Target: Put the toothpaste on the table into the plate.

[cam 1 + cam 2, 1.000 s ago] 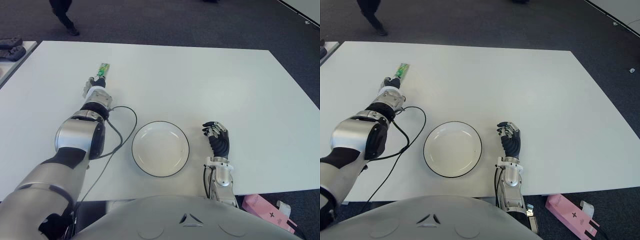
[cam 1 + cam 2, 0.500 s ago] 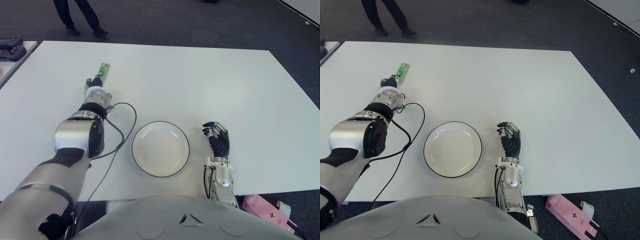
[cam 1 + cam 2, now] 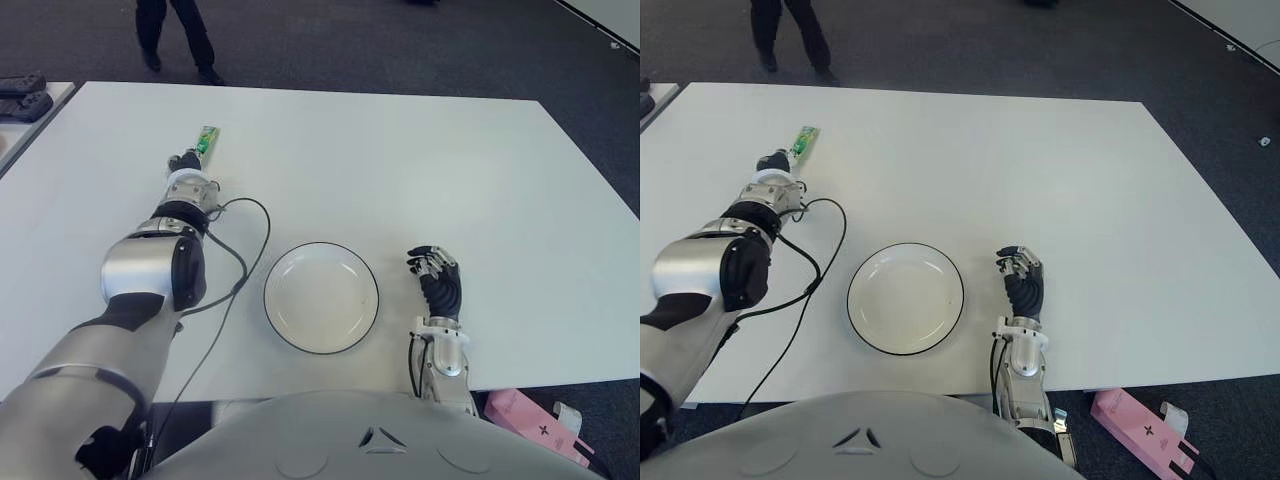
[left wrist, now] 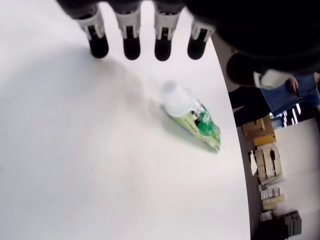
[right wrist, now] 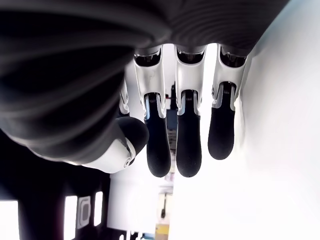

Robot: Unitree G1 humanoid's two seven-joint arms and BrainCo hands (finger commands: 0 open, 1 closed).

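Toothpaste (image 3: 207, 139): lying on white table (image 3: 400, 170), just beyond left hand (image 3: 183, 163), fingers (image 4: 131, 46) extended, empty; plate (image 3: 321, 297) beside right hand (image 3: 436, 277), relaxed, empty.

The right robot hand (image 5: 170, 130) fills most of the picture, seen from close behind its dark wrist. Three fingers (image 5: 189, 137) hang side by side, each with a pale silver upper segment and a rounded black tip, and a fourth shows only partly behind them. The thumb (image 5: 117, 147) sits beside them, its tip apart from theirs. The fingers are loosely curled and hold nothing. Beside the hand lies the bare white bench (image 5: 280, 150).
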